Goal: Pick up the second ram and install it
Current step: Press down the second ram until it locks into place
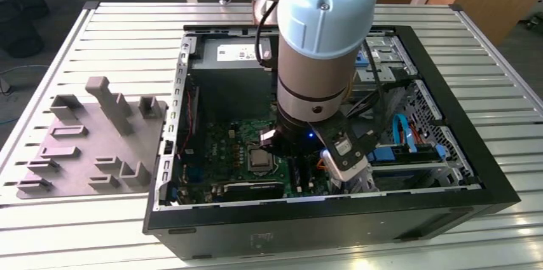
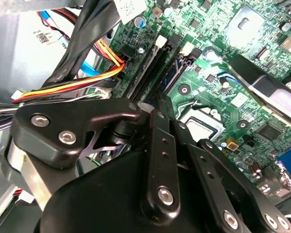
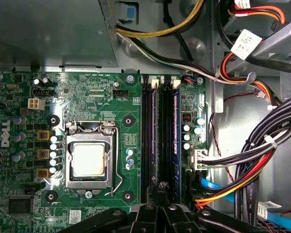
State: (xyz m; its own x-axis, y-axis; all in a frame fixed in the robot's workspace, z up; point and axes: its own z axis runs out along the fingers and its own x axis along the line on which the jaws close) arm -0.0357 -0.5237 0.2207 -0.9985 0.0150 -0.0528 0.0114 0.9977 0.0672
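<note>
Inside the computer case (image 1: 475, 181), arm upright, gripper (image 3: 161, 187) pointing down over the motherboard slots (image 3: 160, 136), fingers closed

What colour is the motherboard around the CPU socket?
Green, best seen in the first wrist view: the motherboard surrounds the silver CPU socket.

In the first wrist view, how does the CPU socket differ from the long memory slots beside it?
The CPU socket is square, with a silver metal frame and a pale centre; the memory slots are long, narrow and black. The CPU socket has a wire lever along one side; the memory slots end in pale clips. Both sit side by side on the green motherboard.
</note>
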